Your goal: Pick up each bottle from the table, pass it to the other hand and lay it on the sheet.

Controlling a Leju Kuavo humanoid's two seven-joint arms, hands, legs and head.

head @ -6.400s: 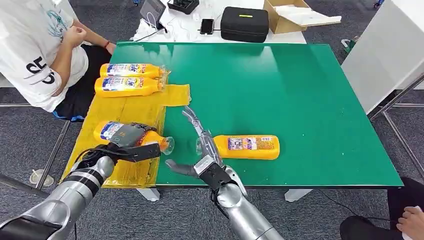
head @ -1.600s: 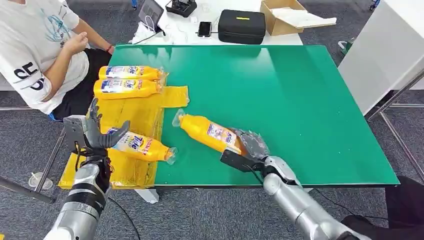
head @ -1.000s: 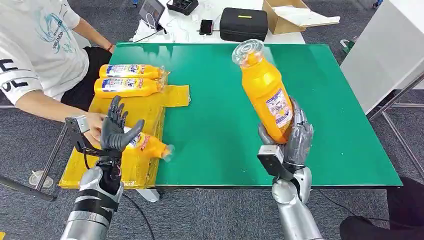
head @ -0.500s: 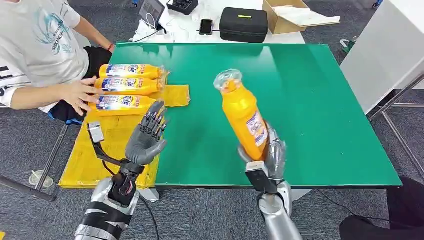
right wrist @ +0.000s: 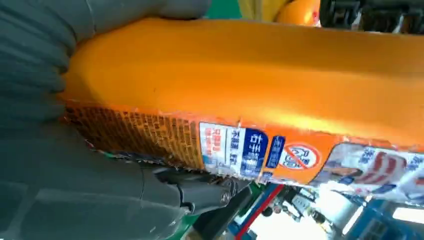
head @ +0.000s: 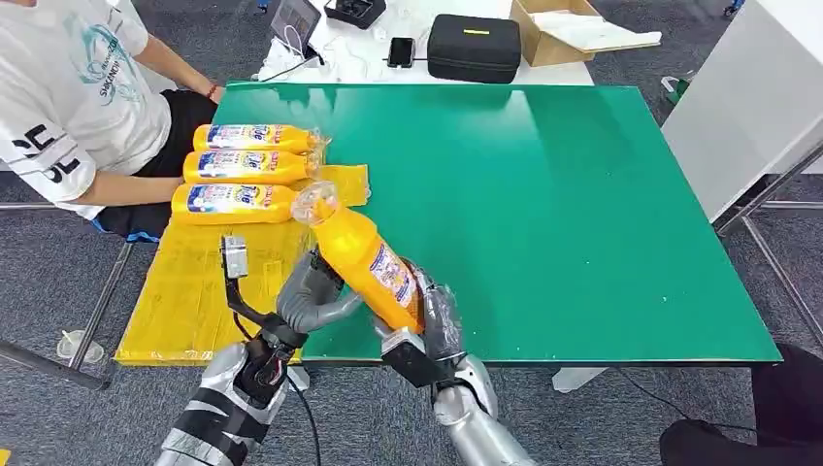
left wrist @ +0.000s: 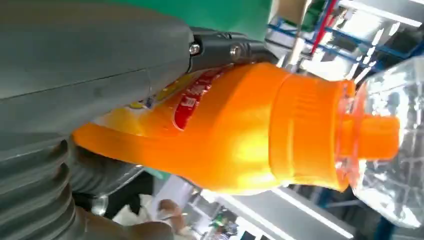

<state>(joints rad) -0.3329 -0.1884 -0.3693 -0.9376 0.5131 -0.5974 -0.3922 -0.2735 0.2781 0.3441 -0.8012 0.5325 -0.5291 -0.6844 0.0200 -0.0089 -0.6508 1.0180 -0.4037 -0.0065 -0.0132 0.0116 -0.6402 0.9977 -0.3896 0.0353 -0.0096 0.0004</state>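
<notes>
An orange bottle (head: 364,260) with a clear cap is held up in the air over the table's near edge, tilted with its cap toward the yellow sheet (head: 209,282). My right hand (head: 432,325) grips its base. My left hand (head: 312,296) is open beside its upper body. The left wrist view has the bottle's (left wrist: 235,130) neck and clear cap past my left hand (left wrist: 75,75). In the right wrist view my right hand (right wrist: 75,165) clasps the labelled body of the bottle (right wrist: 250,90). Three more orange bottles (head: 243,167) lie side by side at the sheet's far end.
The green table (head: 543,194) stretches right of the sheet. A person in a white shirt (head: 68,87) sits at the far left beside the bottles. A black case (head: 476,47), a phone and a cardboard box lie on the white table beyond.
My right hand has swung the bottle left and tilted it toward the sheet. My left hand has moved up to its upper body. The person's hand has drawn back from the third bottle.
</notes>
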